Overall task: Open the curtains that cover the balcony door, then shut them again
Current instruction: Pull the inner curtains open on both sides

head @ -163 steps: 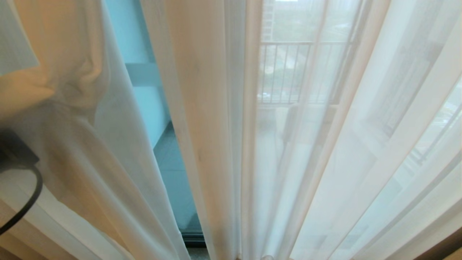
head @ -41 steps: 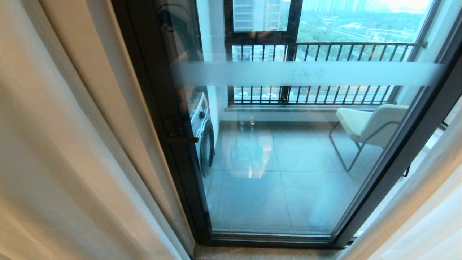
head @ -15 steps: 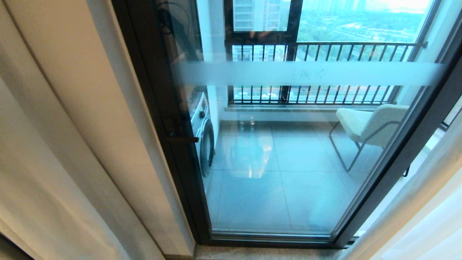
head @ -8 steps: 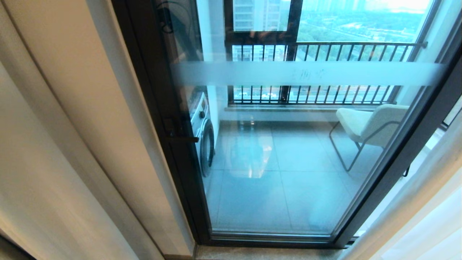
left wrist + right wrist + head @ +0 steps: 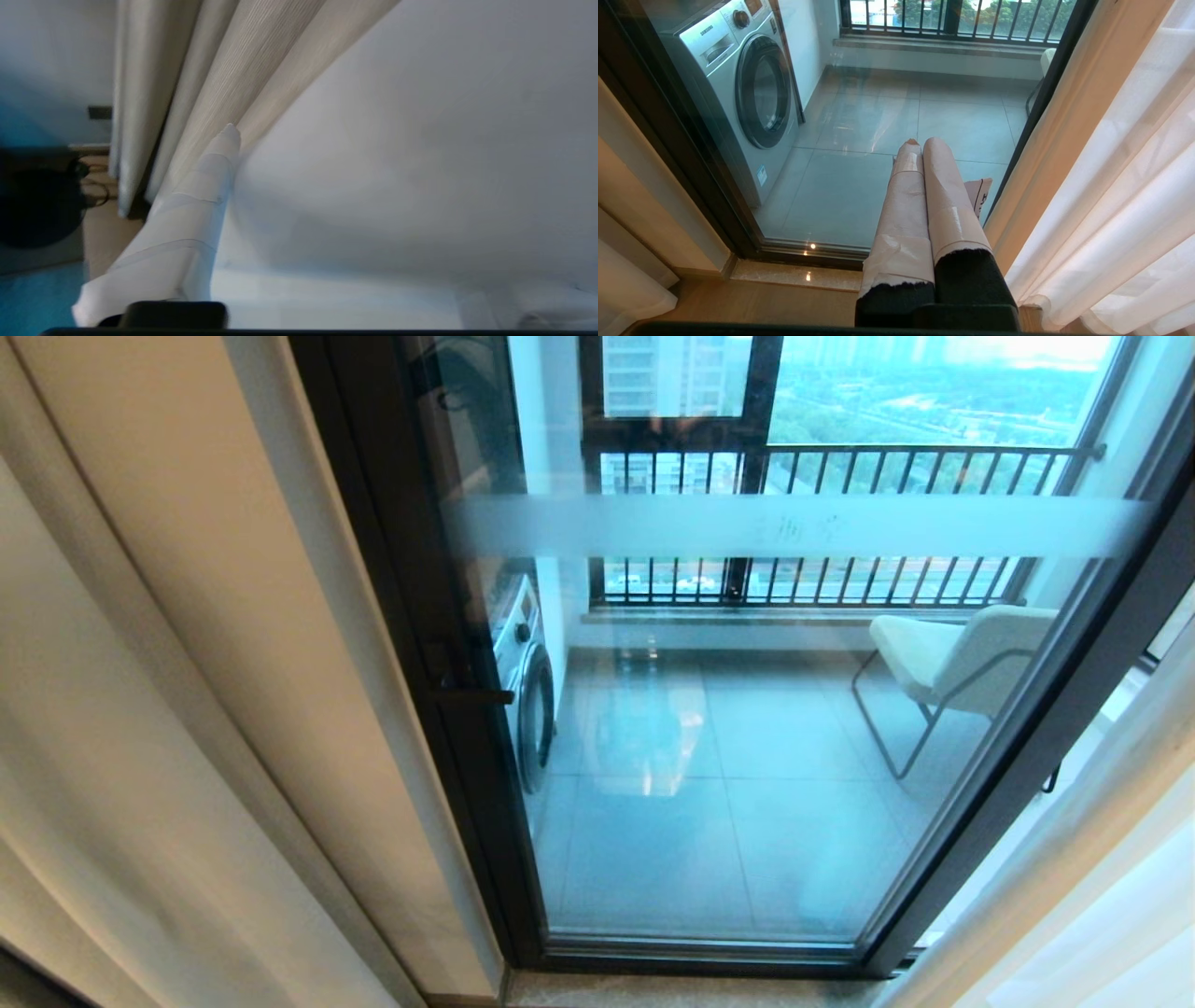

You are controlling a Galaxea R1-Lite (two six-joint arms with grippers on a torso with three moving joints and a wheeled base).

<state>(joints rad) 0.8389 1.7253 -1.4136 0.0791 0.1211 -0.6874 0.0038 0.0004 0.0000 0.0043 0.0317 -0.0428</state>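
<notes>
**Door bared, both panels at its sides: the closing pull comes next**

Head view: the balcony door (image 5: 747,728) stands uncovered, its frosted band across the glass. The curtains (image 5: 187,728) hang bunched to the left of the door frame, and a second sheer panel (image 5: 1111,905) hangs off the door's right edge. The folds run top to floor. Through the glass are a railing (image 5: 840,462) and a chair (image 5: 952,653). Neither arm shows here.

Left wrist view: the left gripper (image 5: 299,135) is in among the left panel's cloth. One taped finger (image 5: 191,210) lies along a fold with no partner against it, so the jaws stand apart. Cloth drapes over the gap, loose and unclamped.

Right wrist view: the right gripper (image 5: 920,142) hangs parked in front of the door, its fingers pressed together on nothing. A washing machine (image 5: 742,88) stands behind the glass and the right panel is just beside the arm.

Opening looks done. The left arm is nearer the left panel, which would have to travel rightward across the door. The stone sill (image 5: 794,275) and floor leave the hems free to slide.
</notes>
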